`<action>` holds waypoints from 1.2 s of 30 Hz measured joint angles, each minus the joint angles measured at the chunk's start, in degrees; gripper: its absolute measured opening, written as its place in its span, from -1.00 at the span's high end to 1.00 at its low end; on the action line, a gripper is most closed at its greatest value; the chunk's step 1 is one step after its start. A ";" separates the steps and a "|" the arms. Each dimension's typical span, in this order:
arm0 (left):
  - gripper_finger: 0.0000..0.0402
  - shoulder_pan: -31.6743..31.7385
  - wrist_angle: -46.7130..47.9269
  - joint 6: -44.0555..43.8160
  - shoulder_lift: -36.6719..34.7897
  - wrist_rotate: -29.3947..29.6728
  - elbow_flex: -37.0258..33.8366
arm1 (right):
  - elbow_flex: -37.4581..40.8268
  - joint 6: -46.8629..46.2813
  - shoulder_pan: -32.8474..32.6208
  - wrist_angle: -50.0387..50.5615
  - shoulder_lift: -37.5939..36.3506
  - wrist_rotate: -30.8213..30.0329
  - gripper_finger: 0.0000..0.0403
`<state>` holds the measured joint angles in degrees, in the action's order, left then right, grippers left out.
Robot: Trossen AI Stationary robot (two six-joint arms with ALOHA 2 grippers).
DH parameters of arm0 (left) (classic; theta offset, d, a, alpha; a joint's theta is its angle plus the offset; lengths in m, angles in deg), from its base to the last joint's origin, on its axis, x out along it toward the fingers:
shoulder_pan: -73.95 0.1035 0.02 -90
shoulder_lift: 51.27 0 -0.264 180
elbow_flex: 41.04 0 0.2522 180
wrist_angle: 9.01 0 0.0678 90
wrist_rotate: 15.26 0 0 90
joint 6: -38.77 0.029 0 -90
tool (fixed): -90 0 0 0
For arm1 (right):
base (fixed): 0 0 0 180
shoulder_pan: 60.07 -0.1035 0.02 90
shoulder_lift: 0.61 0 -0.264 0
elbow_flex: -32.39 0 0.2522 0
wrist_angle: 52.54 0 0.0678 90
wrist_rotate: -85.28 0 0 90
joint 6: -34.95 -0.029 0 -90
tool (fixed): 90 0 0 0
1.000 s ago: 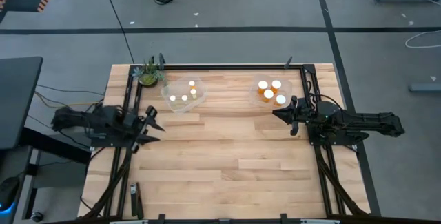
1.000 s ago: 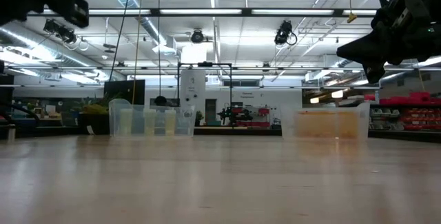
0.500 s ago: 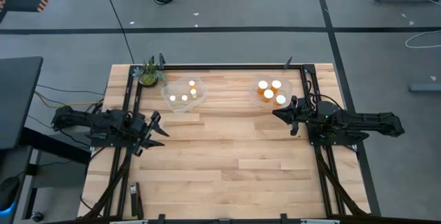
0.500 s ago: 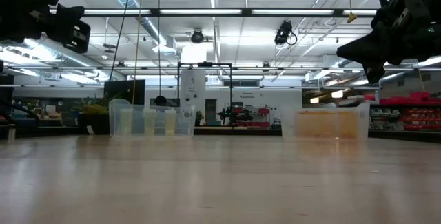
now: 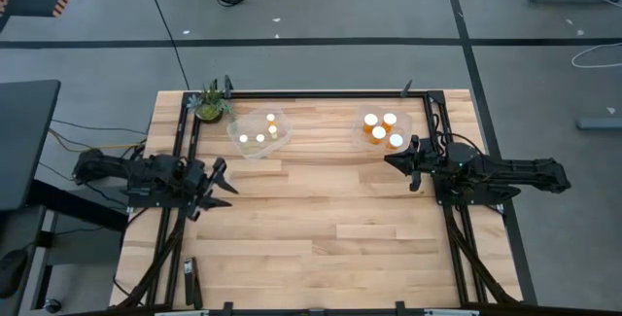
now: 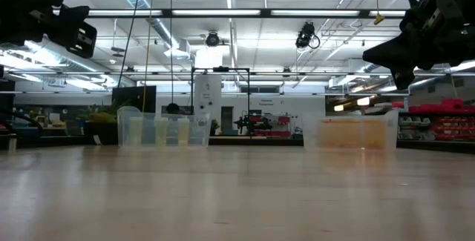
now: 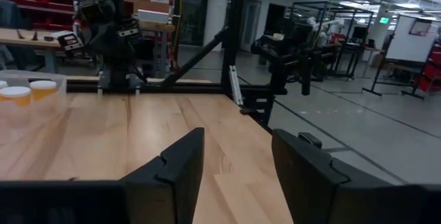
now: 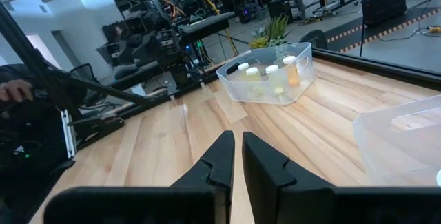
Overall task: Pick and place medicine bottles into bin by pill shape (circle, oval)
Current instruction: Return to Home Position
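Observation:
Several orange bottles with white caps stand in two clear tubs at the table's far side: the left tub [image 5: 259, 133] and the right tub [image 5: 383, 129]. Both tubs also show in the low view [image 6: 162, 130] [image 6: 355, 131]. My left gripper [image 5: 220, 181] is open and empty above the table's left side, well short of the left tub; in its wrist view [image 7: 238, 172] only bare wood lies between the fingers. My right gripper [image 5: 393, 160] is shut and empty just near of the right tub; it also shows in its wrist view [image 8: 238, 156].
A small potted plant [image 5: 209, 102] stands at the far left corner. A black frame rail [image 5: 311, 92] runs along the table's far edge and down both sides. Bare wood [image 5: 321, 219] fills the middle and near part of the table.
My left gripper has come down a little and shifted slightly toward the table's near edge, then held still. My right arm and the tubs have kept still.

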<state>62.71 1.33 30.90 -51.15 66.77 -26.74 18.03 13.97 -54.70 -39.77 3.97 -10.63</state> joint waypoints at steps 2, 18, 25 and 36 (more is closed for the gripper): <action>0.09 -0.66 -0.04 -0.01 0.03 -0.06 0.00 | 0.00 -0.01 0.00 0.00 0.00 0.00 0.82; 0.09 -0.89 -0.14 0.01 0.20 -0.10 0.00 | 0.00 -0.02 -0.01 0.00 0.00 -0.01 0.82; 0.10 -0.89 -0.17 0.05 0.20 -0.08 -0.02 | 0.00 -0.02 -0.02 0.00 0.00 0.00 0.82; 0.10 -0.89 -0.23 0.05 0.20 -0.06 -0.02 | 0.00 -0.01 -0.01 0.01 0.00 0.00 0.82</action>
<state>61.81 1.09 30.96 -50.96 66.71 -26.76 18.03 13.96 -54.71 -39.76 3.97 -10.63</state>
